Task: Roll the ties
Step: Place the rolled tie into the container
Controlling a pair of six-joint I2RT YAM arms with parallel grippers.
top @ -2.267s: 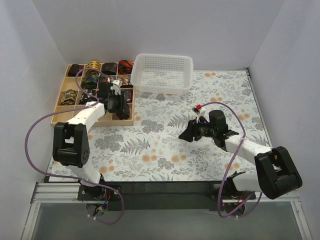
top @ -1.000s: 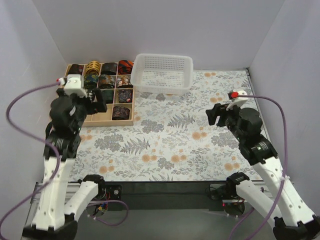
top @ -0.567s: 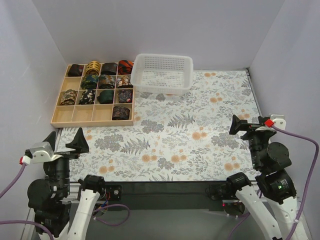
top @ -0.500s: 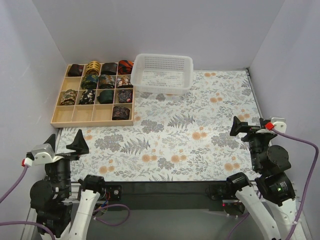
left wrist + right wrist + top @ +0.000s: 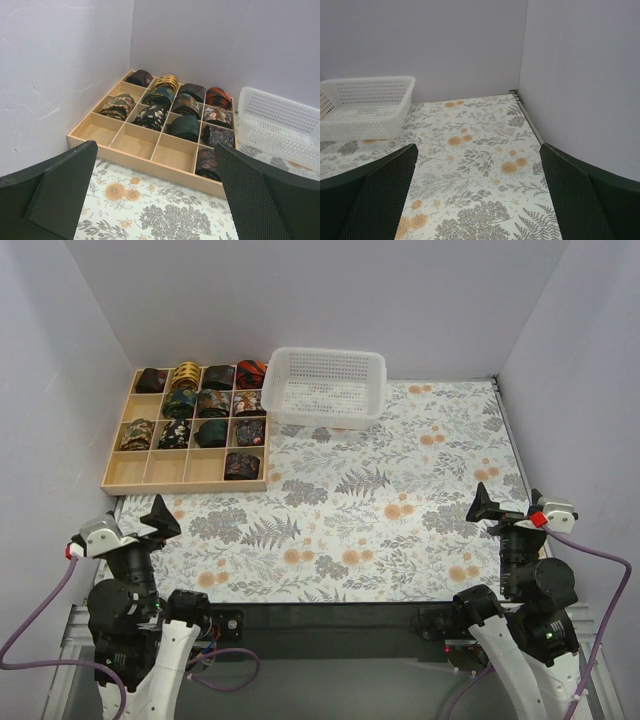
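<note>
Several rolled ties [image 5: 200,418] sit in the compartments of the gridded wooden tray [image 5: 185,483] at the back left. A dark maroon coil [image 5: 242,465] fills the right end of its front row. The left wrist view shows the same ties [image 5: 172,102], the maroon coil [image 5: 207,162] and the tray [image 5: 145,167] ahead. My left gripper [image 5: 135,530] [image 5: 157,200] is open at the near left edge, holding nothing, well short of the tray. Over the near right edge, my right gripper [image 5: 510,512] [image 5: 477,195] is open with only the tablecloth between its fingers.
A white mesh basket [image 5: 325,385] [image 5: 280,120] [image 5: 365,107] stands at the back centre, right of the tray. A floral tablecloth [image 5: 380,510] covers the table. Walls close the left, back and right sides.
Both arms swung outward to the near left and near right corners and rose. The left gripper left the tray. The right gripper's jaws widened.
</note>
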